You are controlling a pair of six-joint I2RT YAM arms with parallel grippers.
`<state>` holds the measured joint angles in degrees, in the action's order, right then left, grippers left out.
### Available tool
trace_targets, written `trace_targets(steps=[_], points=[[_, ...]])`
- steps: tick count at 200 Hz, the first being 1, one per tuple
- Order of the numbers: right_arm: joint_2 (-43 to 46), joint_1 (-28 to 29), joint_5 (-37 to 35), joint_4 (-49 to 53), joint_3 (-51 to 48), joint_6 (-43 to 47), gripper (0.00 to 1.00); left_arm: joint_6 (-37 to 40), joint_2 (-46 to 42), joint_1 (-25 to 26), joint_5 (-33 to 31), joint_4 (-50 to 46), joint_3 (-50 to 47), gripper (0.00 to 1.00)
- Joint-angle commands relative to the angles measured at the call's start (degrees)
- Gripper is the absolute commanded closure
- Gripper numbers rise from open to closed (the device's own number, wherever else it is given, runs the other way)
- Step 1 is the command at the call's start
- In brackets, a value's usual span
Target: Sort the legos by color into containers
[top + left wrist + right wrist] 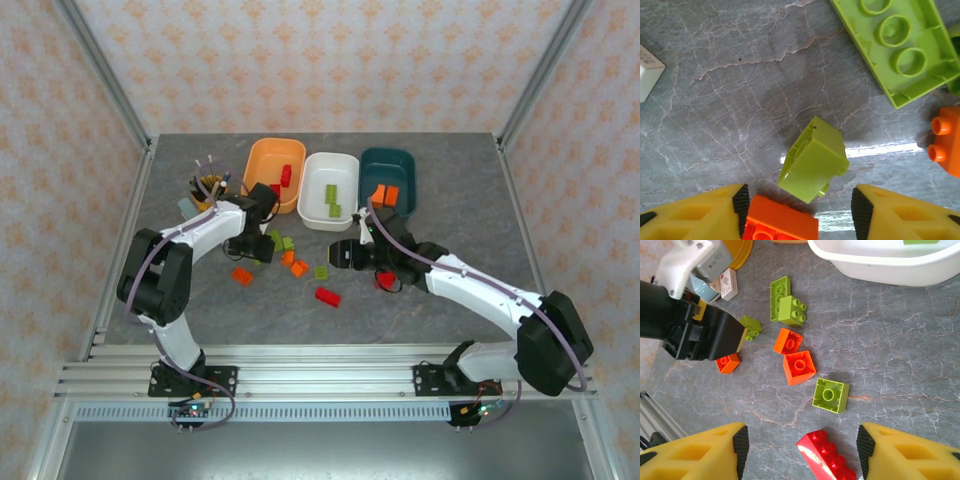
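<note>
We see bright, even light from above across the table (pixel 450 310) in the top view, with only soft, faint shadows under the arms (pixel 480 285). In the left wrist view a white streak of glare lies on the table just beside the lime green brick (pixel 812 165) (its lower edge shines too), and a dim, soft-edged shadow spreads above it. In the right wrist view the red brick (pixel 825 460) carries a white highlight, and the white tub (pixel 880 262) looks nearly washed out. We find all three views sharp.
</note>
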<state>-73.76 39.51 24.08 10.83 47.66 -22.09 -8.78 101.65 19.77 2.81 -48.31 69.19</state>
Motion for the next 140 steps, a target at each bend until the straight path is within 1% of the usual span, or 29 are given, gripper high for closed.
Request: trace_targets(steps=[1,26,47,69,104,124,140], points=[[1.5,0.39,-0.16,-0.05,-0.33,-0.74,0.4,1.63,1.41,0.27,-2.36,1.24,1.08,0.44],[1.69,0.4,-0.35,0.2,-0.29,-0.99,0.4,2.23,2.91,0.31,-1.84,2.52,1.17,0.53],[1.53,0.4,-0.52,0.55,0.04,-1.02,0.4,2.37,3.38,0.37,-1.58,3.04,1.31,0.64],[1.12,0.4,-0.7,0.98,0.37,-0.72,0.41,2.44,3.12,0.44,-0.84,3.79,0.79,0.7],[0.55,0.4,-1.18,1.19,1.29,-0.55,0.41,1.78,2.27,0.53,-0.87,3.56,0.25,0.76],[0.84,0.4,-2.76,2.56,2.9,0.23,0.41,-0.05,-1.0,0.78,-1.31,2.01,1.0,0.77],[1.47,0.4,-4.83,3.78,4.85,0.72,0.42,-2.15,-4.36,1.04,-0.82,-0.54,3.57,0.78]])
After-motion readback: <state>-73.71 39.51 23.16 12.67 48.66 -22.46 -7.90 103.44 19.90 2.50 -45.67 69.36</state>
